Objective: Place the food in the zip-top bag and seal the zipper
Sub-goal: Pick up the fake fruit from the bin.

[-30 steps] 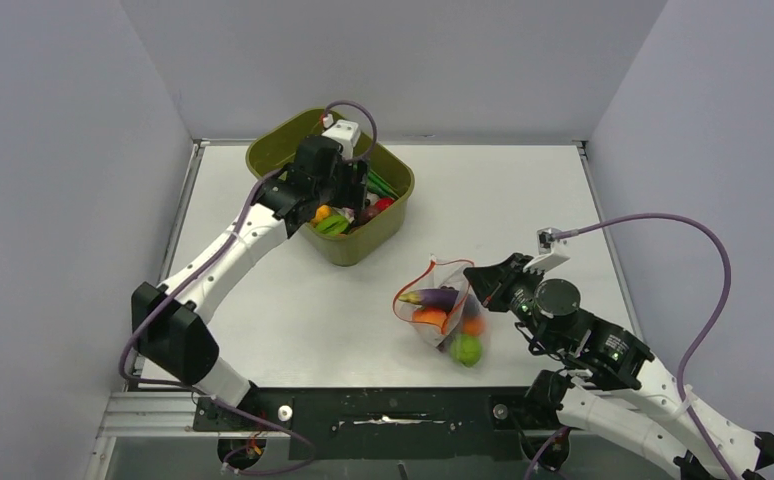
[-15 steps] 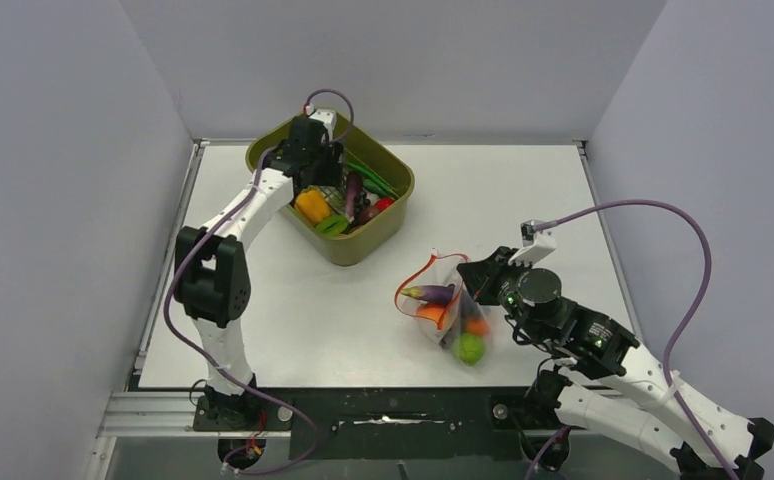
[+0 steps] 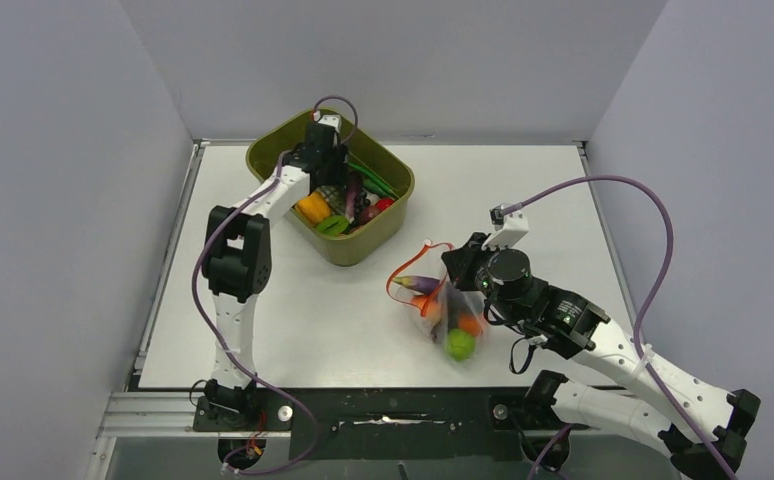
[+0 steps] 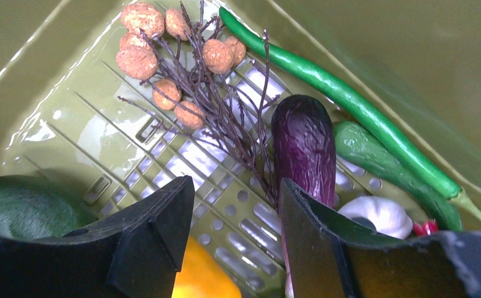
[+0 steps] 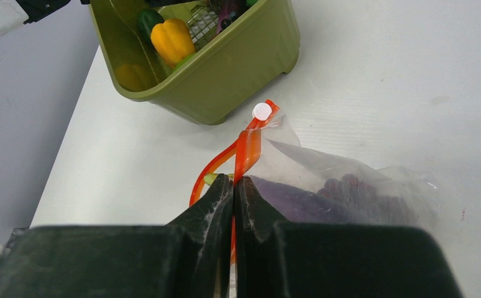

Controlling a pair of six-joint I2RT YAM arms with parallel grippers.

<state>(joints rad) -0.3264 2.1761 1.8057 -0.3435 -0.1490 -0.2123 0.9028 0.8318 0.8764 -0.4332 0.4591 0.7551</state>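
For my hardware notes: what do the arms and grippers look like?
The left arm and right arm have white links, black joints and looping purple cables. The right carries small green lights. The left gripper and right gripper have black wedge-shaped fingers.

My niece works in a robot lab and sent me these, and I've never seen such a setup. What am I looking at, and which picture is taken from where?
These are two robot arms bolted at the near edge of a white table. The wide picture comes from a fixed camera above and behind them: left arm on the left, right arm on the right. The other two come from a small camera on each wrist, looking past that arm's own jaws. On the table are an olive tub of toy food and a clear bag holding some pieces, among them a green fruit. The left jaws hang open inside the tub, next to a purple eggplant and a long green chili pepper; they hold nothing. The right jaws are shut on the bag's red-orange zipper.
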